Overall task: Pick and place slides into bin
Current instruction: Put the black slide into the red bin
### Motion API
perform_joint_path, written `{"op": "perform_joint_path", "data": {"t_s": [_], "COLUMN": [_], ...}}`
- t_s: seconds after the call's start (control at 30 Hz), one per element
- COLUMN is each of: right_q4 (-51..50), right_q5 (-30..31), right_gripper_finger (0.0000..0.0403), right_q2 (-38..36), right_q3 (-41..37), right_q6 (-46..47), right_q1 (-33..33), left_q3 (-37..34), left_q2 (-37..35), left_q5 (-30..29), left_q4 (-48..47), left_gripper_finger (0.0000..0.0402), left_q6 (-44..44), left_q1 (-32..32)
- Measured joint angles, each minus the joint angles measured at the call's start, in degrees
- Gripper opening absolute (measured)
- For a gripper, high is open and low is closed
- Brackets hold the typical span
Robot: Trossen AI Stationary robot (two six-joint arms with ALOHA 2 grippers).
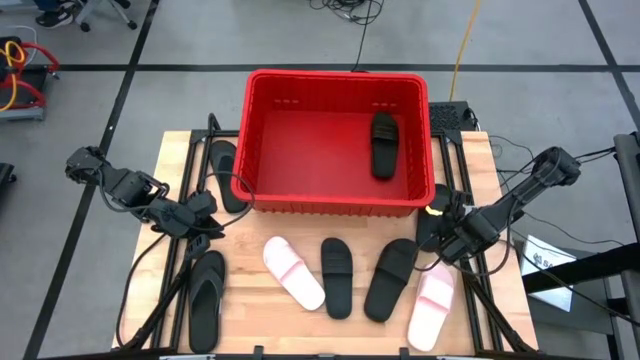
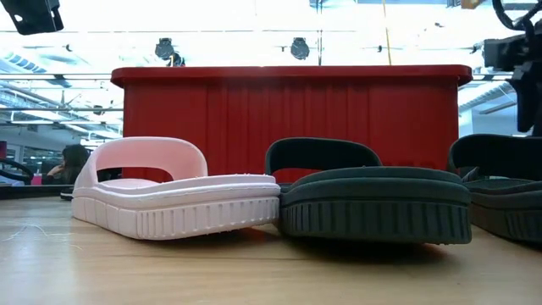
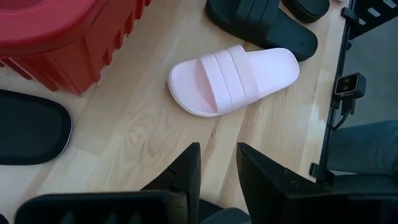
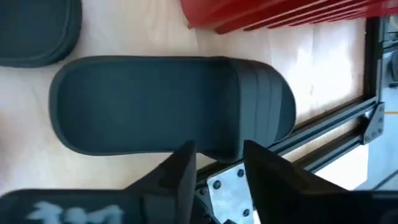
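Observation:
The red bin stands at the table's far middle with one black slide lying inside. Near the front edge lie a pale pink slide, two black slides, another pale pink slide and a black flip-flop. Another black slide lies left of the bin. My right gripper is open just above a black slide at the bin's right near corner, its fingers over the slide's long edge. My left gripper hangs open over bare wood, with the pink slide beyond it.
An aluminium frame rail runs along the table's right edge, close to the slide under my right gripper. Cables and frame bars run down the table's left side. The bin's wall rises behind the slides in the low view.

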Motion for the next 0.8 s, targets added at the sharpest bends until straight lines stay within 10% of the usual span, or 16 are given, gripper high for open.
{"op": "perform_joint_path", "data": {"t_s": [0.8], "right_q4": [6.5], "right_q5": [1.0], "right_gripper_finger": [0.0155], "right_q2": [4.9], "right_q3": [-0.1], "right_q6": [4.8], "right_q1": [-14.6], "left_q3": [0.0], "left_q2": [0.0], "left_q5": [-2.0], "left_q4": [0.0], "left_gripper_finger": [0.0097], "left_q6": [0.2], "left_q1": [0.0]}}
